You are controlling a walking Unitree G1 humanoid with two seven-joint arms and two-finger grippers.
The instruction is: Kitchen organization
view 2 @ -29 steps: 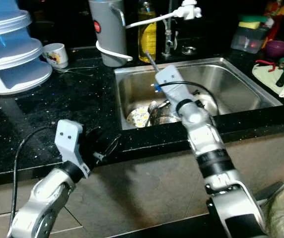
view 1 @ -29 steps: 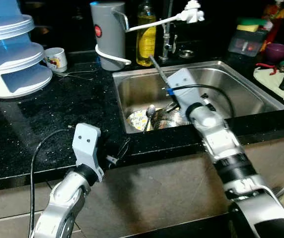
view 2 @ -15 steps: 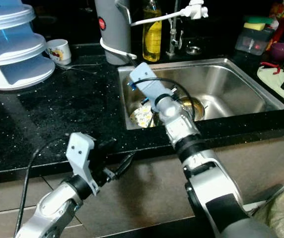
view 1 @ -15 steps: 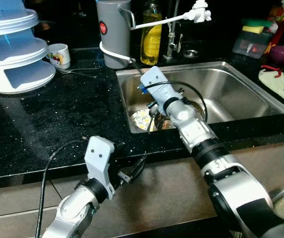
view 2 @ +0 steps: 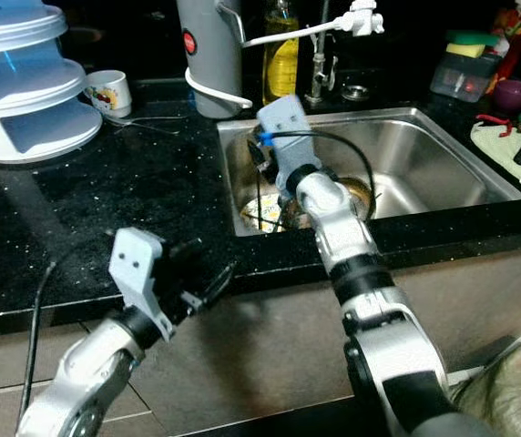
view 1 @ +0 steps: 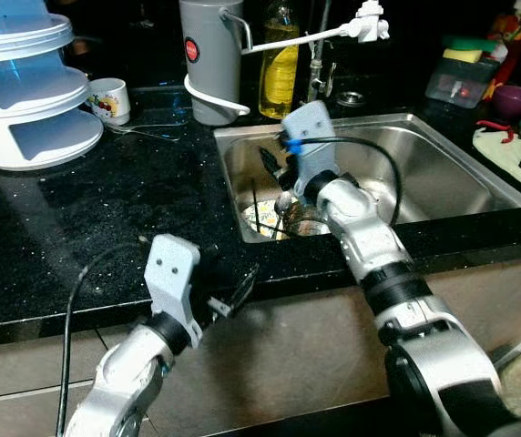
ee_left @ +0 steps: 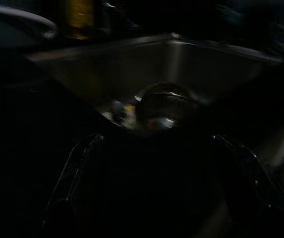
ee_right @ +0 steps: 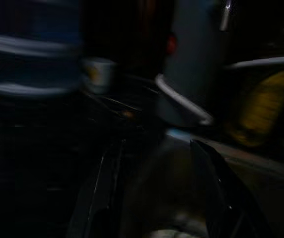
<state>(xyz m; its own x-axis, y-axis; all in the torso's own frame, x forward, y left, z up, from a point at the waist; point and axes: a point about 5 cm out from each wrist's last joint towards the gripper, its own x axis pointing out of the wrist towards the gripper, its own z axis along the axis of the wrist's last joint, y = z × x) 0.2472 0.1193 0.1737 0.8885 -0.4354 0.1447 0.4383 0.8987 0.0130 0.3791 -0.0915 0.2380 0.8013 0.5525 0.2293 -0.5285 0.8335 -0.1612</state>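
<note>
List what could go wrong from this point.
The right gripper hangs open over the sink's left end, well above the piled dishes; dropping further could knock or chip them. Its cable loops near the tap and might snag. The left gripper sits at the counter edge and could bump it.

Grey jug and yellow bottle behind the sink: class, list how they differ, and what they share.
The grey jug is opaque, wide and has a handle; the yellow bottle is see-through, slimmer and has none. The jug bears a red round mark; the bottle shows yellow liquid. Both stand upright on the black counter behind the sink.
</note>
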